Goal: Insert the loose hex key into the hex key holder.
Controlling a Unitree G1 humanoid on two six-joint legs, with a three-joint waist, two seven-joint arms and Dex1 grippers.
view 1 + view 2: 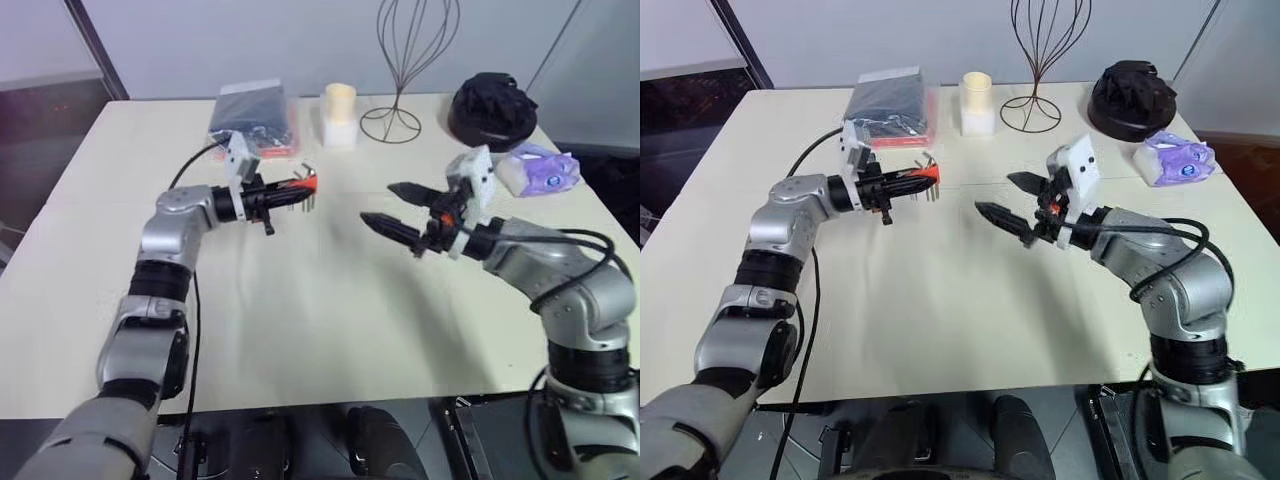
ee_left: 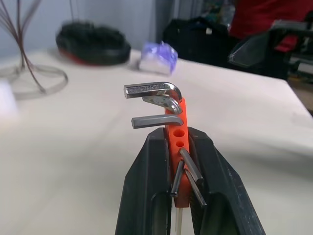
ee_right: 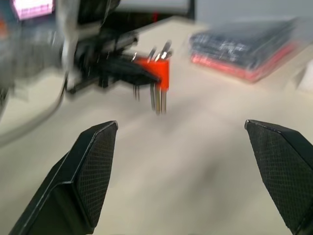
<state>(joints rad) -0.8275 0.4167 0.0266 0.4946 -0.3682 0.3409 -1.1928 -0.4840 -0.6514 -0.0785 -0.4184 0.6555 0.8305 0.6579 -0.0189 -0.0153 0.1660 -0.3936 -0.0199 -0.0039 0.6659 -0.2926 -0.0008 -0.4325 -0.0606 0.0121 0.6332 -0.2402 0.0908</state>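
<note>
1. Left gripper (image 1: 283, 194): we recorded it clamped on the hex key holder (image 2: 177, 138), held above the table (image 1: 300, 320).
2. Right gripper (image 1: 1008, 206): we recorded its fingers spread wide and empty, well apart from the holder.
3. Loose hex key: we could not tell it from the keys (image 2: 151, 90) seated in the holder; none lay beside either gripper.
4. Step: we judged insertion finished or nearly so; next would be checking the seating and setting the holder down.
</note>
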